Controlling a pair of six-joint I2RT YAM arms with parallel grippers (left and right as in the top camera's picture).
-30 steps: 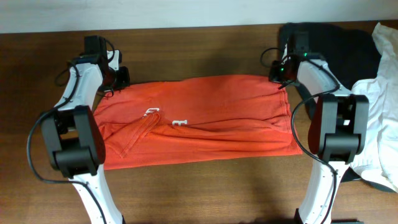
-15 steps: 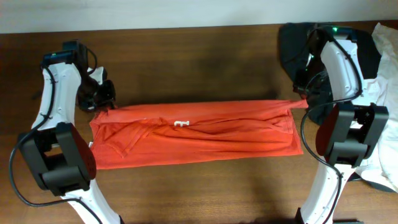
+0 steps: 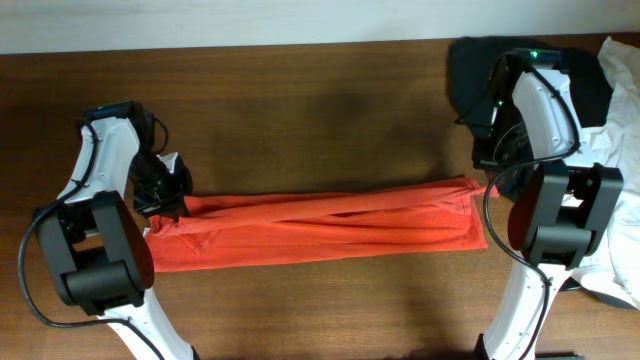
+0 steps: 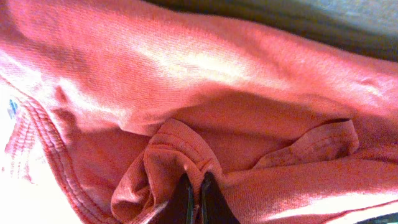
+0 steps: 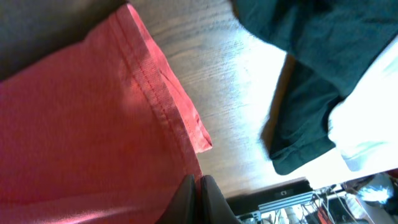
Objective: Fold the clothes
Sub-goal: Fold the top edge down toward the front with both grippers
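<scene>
ITEM: red-orange T-shirt [image 3: 320, 222]. It lies on the brown wooden counter [image 3: 320, 110] as a long, narrow, layered band running from 9 o'clock to 3 o'clock, just toward 6 o'clock of centre.

HANDLING (judged): thin, light knit. It is limp, holds no shape of its own, and creases and bunches readily. It will drape and sag between two holds, and layers may slide over each other. The best holds look to be the stitched hems and corners at either end, taken as a pair and kept taut.

LEFT JAWS: closed tight on a puckered fold of the shirt beside a seamed edge at the 9 o'clock end.

RIGHT JAWS: closed on the shirt's hemmed edge near its corner at the 3 o'clock end.

NEARBY: black garment [image 3: 480, 70] at 1 o'clock and white garment [image 3: 615, 150] at 3 o'clock, both apart from the shirt.

NOT LEGIBLE: any chest print is folded out of sight. Sleeves and collar cannot be told apart within the band. The layer count is unclear. The white garment is cut off by the frame edge.
</scene>
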